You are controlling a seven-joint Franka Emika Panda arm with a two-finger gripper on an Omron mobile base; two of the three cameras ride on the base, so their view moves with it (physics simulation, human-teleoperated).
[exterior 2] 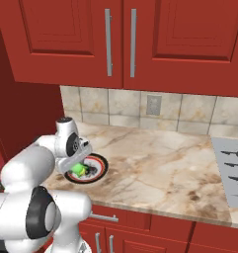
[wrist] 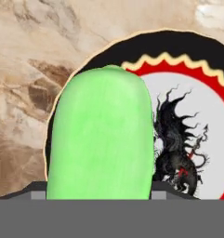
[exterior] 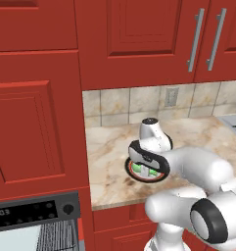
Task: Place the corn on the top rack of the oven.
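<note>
We are in a home kitchen: red cabinets (exterior 2: 120,39) with metal handles hang above a marble surface (exterior 2: 160,163), backed by tile, with an oven (exterior: 36,218) and stovetop (exterior 2: 231,170).

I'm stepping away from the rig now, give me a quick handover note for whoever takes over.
Hand: low over the plate on the marble counter, around the corn. Whether the fingers have closed on it cannot be told.
Corn: on the plate; the hand view shows it large, right at the fingers.
Oven: left of the counter, below the tall red cabinet; its control panel is in the left base view.
Done: the hand has reached the corn.
Left: secure the grip, lift, carry the corn to the oven, place it on the top rack.
</note>
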